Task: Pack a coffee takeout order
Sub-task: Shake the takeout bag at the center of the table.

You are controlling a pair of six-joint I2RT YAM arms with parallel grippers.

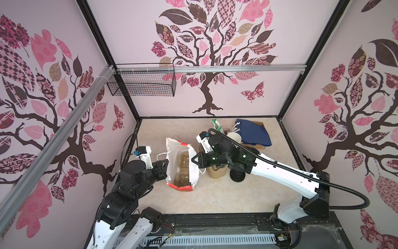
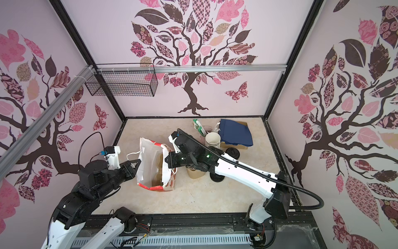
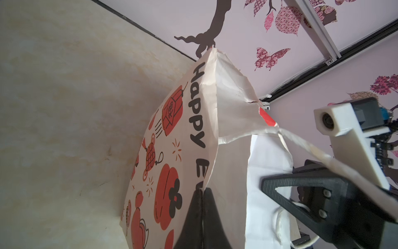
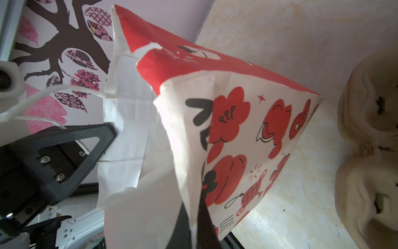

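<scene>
A white paper bag (image 1: 173, 151) with red prints stands open mid-table in both top views (image 2: 148, 159). A tan pulp carrier (image 1: 183, 165) lies inside it. My left gripper (image 1: 166, 163) is shut on the bag's left rim, seen close in the left wrist view (image 3: 202, 193). My right gripper (image 1: 193, 160) is shut on the opposite rim (image 4: 195, 207). Between them the mouth is spread wide. A navy napkin (image 1: 254, 131) lies on a box at the back right. Black lids (image 1: 237, 173) sit under my right arm.
A second tan carrier (image 1: 216, 172) stands just right of the bag, under the right wrist. A stack of lidless cups (image 1: 234, 136) and a pink cup of straws (image 1: 221, 129) stand behind the right arm. A wire basket (image 1: 142, 84) hangs on the back wall.
</scene>
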